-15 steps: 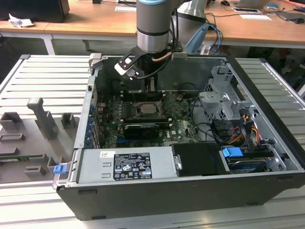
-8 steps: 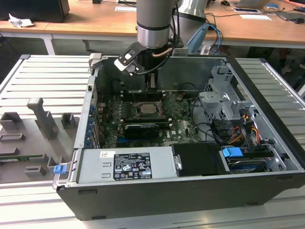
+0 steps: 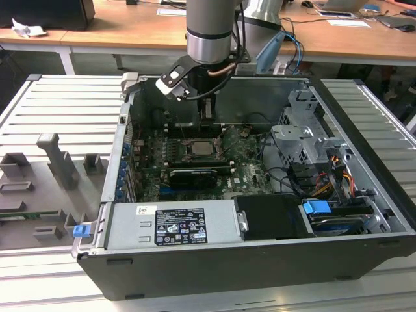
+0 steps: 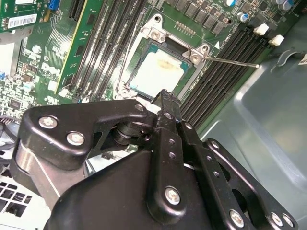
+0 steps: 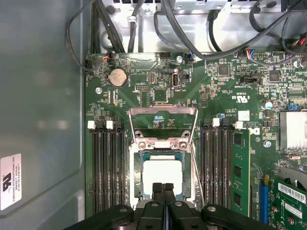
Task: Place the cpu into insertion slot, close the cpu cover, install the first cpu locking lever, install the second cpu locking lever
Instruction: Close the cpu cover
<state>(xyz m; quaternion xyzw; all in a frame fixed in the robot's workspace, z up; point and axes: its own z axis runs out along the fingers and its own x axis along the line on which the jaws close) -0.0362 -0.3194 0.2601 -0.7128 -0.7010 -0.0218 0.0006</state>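
On the exterior view's left of the insertion slot (image 3: pixel 198 148), well apart from it and outside the computer case (image 3: pixel 260 266), grey holder blocks (image 3: pixel 62 166) are sitting on the ribbed table.

The first step is looking done. The cpu (image 5: pixel 162 173) is lying flat inside the slot with its pale metal top facing up, and it is appearing square to the slot's frame in both wrist views.

The cover step is not yet done. The cpu cover (image 5: pixel 163 110) is standing open from the slot's hinge edge, with green board showing through its window, and it is not lying over the cpu.

The gripper (image 5: pixel 163 188) is hanging over the slot on the side away from the open cover. Its two fingertips are pressing together with nothing between them, so it is closed and carrying nothing. Whether the tips are touching the cpu or only hovering just above it, I cannot tell.

Neither lever is looking installed. One thin locking lever (image 4: pixel 232 61) is sticking out loose from a corner of the slot, over the neighbouring memory slots (image 5: pixel 218 163), and is not lying latched along the frame. I cannot make out the other lever clearly enough to judge it.

On the exterior view's right of the slot, the metal drive cage (image 3: pixel 302 140) is sitting inside the case, apart from the work.

So one step of four is appearing complete, and the cover and both levers are remaining.
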